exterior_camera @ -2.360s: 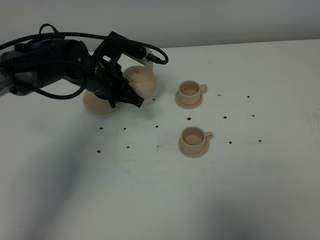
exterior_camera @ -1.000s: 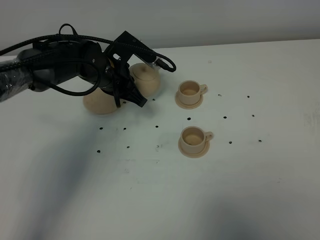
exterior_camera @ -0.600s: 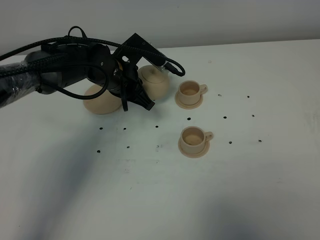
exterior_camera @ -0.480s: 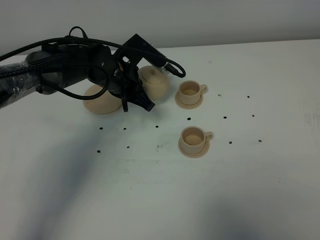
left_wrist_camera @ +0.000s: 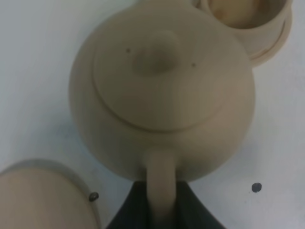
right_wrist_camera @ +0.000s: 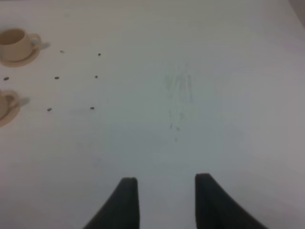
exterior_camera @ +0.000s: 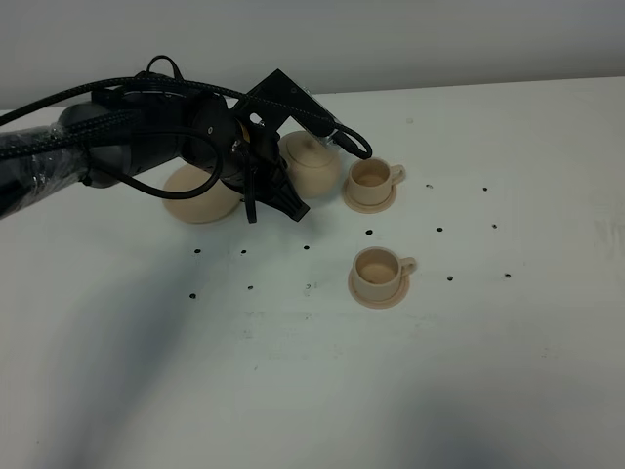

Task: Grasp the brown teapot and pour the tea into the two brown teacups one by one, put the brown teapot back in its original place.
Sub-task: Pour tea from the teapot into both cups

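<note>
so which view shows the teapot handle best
The left wrist view: the brown teapot's loop handle sits close up, clamped between the dark fingers. In the exterior high view the arm hides the handle; only lid and belly show. The right wrist view shows no teapot.

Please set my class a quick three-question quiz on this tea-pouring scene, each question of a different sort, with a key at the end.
1. True or false: the brown teapot stands on the wide saucer.
2. How many teacups are on the table? A one, B two, C three.
3. Fill in: the left tool is shut on the teapot's loop ______.

Key
1. False: it is off that saucer, close beside the far cup.
2. B.
3. handle.
</note>
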{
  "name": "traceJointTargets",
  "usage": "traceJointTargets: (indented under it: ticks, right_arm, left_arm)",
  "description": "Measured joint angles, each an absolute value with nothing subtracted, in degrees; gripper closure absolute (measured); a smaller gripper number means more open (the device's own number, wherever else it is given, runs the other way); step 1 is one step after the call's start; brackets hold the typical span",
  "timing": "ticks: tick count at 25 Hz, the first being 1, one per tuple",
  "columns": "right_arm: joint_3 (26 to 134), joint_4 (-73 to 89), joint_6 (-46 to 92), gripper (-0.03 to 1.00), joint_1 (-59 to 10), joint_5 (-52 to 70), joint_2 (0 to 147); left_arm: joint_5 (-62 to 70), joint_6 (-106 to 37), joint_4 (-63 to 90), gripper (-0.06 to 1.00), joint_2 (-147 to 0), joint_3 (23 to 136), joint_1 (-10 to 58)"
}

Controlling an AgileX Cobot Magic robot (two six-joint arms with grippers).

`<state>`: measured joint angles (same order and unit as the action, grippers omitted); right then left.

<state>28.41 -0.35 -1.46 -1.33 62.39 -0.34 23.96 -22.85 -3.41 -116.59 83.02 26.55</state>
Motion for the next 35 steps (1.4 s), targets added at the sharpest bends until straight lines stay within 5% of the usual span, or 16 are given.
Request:
traceJointTargets:
  ticks: [35]
  right_arm:
    - [28.41, -0.35, -1.46, 0.66, -1.33, 62.39, -0.34]
  left_arm:
    - [17.65, -20.43, -12.06, 0.86, -118.43, 83.02, 26.57]
